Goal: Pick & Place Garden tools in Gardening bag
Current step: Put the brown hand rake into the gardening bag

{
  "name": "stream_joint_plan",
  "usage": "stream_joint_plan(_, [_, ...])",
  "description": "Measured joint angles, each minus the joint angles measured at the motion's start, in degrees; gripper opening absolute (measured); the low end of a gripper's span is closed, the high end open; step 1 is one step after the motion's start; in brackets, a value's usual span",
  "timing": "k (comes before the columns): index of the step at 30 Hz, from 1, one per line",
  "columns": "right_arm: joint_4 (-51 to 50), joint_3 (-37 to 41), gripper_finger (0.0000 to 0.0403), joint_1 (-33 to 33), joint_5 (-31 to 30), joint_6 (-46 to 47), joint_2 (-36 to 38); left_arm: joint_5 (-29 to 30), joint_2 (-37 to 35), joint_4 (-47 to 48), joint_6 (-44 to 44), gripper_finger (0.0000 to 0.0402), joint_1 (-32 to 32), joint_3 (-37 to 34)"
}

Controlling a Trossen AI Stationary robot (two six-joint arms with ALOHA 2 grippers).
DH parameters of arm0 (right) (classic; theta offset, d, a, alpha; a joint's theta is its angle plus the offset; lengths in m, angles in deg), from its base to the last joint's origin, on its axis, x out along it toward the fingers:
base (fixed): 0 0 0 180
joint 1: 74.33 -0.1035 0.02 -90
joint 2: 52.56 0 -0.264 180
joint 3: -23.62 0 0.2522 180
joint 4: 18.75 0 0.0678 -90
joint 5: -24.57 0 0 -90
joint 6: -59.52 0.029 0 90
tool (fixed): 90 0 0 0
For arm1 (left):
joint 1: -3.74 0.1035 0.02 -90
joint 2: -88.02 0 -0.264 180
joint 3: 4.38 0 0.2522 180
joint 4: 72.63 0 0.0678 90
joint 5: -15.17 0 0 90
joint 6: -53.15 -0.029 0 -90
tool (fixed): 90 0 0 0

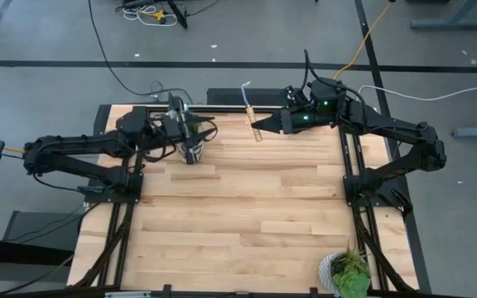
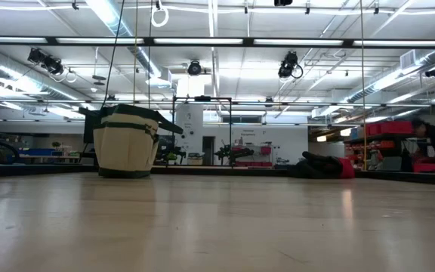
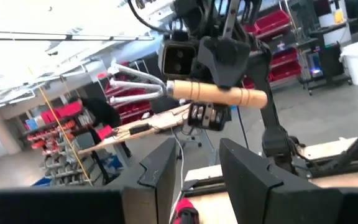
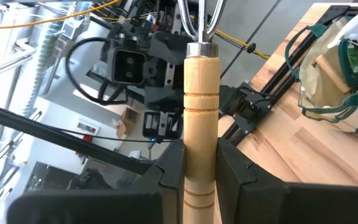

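Note:
My right gripper (image 1: 261, 128) is shut on a wooden-handled mini rake (image 1: 250, 109) near the table's far edge, right of the beige canvas gardening bag (image 2: 127, 140). The rake also shows in the left wrist view (image 3: 216, 93). The bag (image 4: 331, 68) stands upright on the table and holds a wooden handle and a green-and-white piece. My left gripper (image 3: 194, 180) is open over the bag (image 1: 187, 136), which the left arm largely hides from above. Red-and-black gloves (image 2: 325, 165) lie on the table at the far right. The shears are not in view. My right gripper pinches the rake's wooden handle (image 4: 201, 134) between its two fingers, in the half toward its free end. The fingers come level from the table's right and lie across the handle. The rake is lifted clear, roughly level, tines (image 1: 245, 85) toward the far edge.
A leafy plant in a grey pot (image 1: 346, 271) stands at the table's near right corner. Bare wood (image 1: 238, 215) fills the middle and near side of the table. Something red (image 3: 182, 214) shows just below my left fingers.

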Motion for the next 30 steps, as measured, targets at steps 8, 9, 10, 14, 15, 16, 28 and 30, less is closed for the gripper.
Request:
stream_joint_plan(8, [0.1, 0.0, 0.005, 0.0, 0.0, -0.2, 0.0, 0.2, 8.7, 15.0, -1.6, 0.0131, 0.8, 15.2])
stream_joint_plan(9, [0.2, 0.0, 0.005, 0.0, 0.0, -0.1, 0.0, 0.3, 9.6, 16.8, -1.7, 0.0131, 0.9, 16.9])
stream_joint_plan(10, [0.2, 0.0, 0.005, 0.0, 0.0, -0.1, 0.0, 0.4, 10.5, 18.8, -2.1, 0.0131, 1.1, 18.6])
stream_joint_plan(14, [0.4, 0.0, 0.005, 0.0, 0.1, 1.0, 0.0, 0.4, 13.7, 23.5, -4.0, 0.0131, 1.2, 23.7])
stream_joint_plan(15, [0.4, 0.0, 0.005, 0.0, 0.1, 1.3, 0.0, 0.4, 14.4, 23.8, -4.1, 0.0131, 1.2, 24.5])
stream_joint_plan(16, [0.4, 0.0, 0.005, 0.0, 0.2, 1.6, 0.0, 0.4, 14.8, 23.9, -4.1, 0.0131, 1.2, 25.2])
stream_joint_plan(28, [1.0, 0.0, 0.005, 0.7, 0.4, 5.1, 0.0, 1.1, 15.7, 23.9, -6.2, 0.0131, 1.2, 27.0])
stream_joint_plan(30, [1.0, 0.0, 0.005, 0.7, 0.6, 4.9, 0.0, 1.7, 15.7, 23.9, -6.0, 0.0131, 1.2, 27.0])
